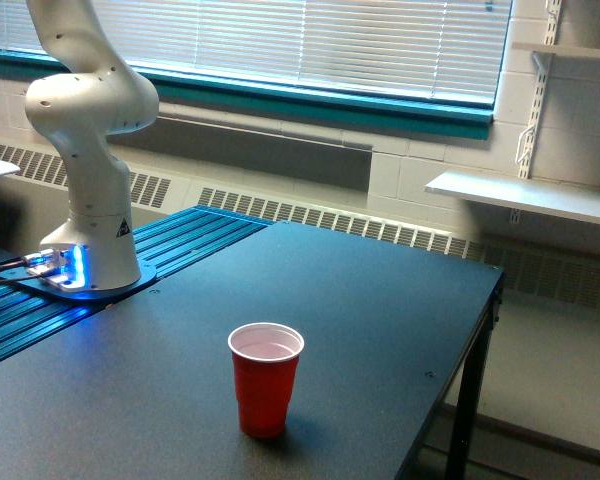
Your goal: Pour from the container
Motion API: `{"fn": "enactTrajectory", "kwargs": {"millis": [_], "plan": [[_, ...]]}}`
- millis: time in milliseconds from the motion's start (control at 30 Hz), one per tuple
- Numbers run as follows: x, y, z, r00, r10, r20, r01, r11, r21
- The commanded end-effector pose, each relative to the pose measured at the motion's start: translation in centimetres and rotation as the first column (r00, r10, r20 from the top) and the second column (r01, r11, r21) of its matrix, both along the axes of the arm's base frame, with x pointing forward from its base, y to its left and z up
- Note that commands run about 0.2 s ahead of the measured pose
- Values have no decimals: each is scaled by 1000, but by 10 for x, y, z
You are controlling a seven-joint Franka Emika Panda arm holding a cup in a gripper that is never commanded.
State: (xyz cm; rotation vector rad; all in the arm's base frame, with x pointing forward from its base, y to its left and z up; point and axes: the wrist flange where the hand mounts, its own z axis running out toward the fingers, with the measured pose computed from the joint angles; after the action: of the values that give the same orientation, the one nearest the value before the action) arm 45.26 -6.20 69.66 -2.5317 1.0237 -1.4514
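Red cup (pixel 266 378) upright on table (pixel 380 320)

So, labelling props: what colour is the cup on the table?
Red outside, pale inside; the cup shows in the exterior view.

Red cup (pixel 266 378) upright on dark table (pixel 380 330), near front edge. White arm base (pixel 88 190) at exterior view's left, blue light at foot. Upper arm exits top of frame. Blinds (pixel 310 40) behind.

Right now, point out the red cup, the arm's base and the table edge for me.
red cup (pixel 265 385), exterior view, on its front wall.
arm's base (pixel 88 262), exterior view, on the white pedestal.
table (pixel 450 330), exterior view, on bare top near the edge.
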Motion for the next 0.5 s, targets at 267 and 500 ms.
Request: {"fn": "enactTrajectory", "kwargs": {"millis": [267, 500], "plan": [[11, -28, -39, 993, -110, -51, 113, 993, 42], [13, -42, -54, 988, -141, -67, 144, 989, 42]]}}
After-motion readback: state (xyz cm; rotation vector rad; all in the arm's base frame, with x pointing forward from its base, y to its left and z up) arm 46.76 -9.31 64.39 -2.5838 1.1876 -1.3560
